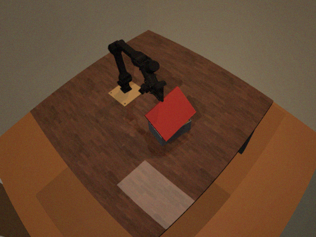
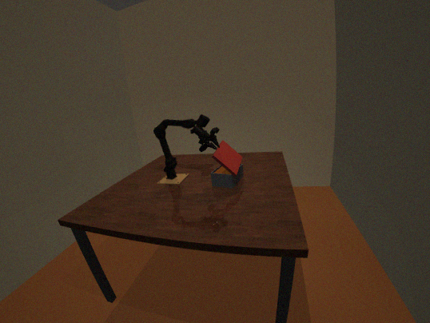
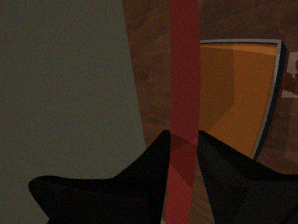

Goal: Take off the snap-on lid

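The red lid [image 1: 171, 112] [image 2: 228, 157] [image 3: 184, 75] is tilted steeply above the storage box, its edge near the arm raised and its far edge low over the box's far side. Whether that low edge touches the box I cannot tell. My gripper [image 1: 162, 100] [image 2: 218, 147] [image 3: 182, 136] is shut on the lid's raised edge, one finger on each side. The blue-grey storage box [image 1: 182, 130] [image 2: 224, 181] [image 3: 283, 65] stands upright on the table, partly hidden under the lid. Its orange inside shows in the wrist view.
The wooden table [image 1: 97, 123] [image 2: 160, 216] carries the arm's tan base plate [image 1: 125, 100] [image 2: 181, 178], to the left of the box. A pale rectangle [image 1: 155, 193] lies on the table towards the near edge in the top view.
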You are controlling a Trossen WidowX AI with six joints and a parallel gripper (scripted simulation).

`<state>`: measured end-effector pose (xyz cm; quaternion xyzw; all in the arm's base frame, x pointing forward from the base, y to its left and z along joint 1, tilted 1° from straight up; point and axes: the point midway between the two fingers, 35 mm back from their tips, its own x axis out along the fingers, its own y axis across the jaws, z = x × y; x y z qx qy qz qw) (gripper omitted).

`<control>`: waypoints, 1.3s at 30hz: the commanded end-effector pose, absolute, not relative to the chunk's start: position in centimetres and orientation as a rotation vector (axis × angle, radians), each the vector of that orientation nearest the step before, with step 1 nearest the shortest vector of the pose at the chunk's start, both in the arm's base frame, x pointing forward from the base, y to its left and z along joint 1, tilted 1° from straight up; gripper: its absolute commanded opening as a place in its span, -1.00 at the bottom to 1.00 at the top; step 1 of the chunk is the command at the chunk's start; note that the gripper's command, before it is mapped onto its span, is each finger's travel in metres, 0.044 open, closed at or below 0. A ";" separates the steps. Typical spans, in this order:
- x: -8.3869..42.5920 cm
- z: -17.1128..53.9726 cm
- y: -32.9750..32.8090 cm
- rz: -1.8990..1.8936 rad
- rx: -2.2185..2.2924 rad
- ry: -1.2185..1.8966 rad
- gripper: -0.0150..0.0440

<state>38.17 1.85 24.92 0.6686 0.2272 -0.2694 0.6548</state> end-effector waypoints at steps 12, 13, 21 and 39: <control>37.7 25.6 -1.2 -0.590 1.518 0.499 -0.49; 37.6 25.6 -1.4 -0.591 1.518 0.499 -0.49; 37.4 25.6 -3.0 -0.591 1.516 0.498 -0.49; 37.0 25.6 -6.6 -0.592 1.513 0.497 -0.49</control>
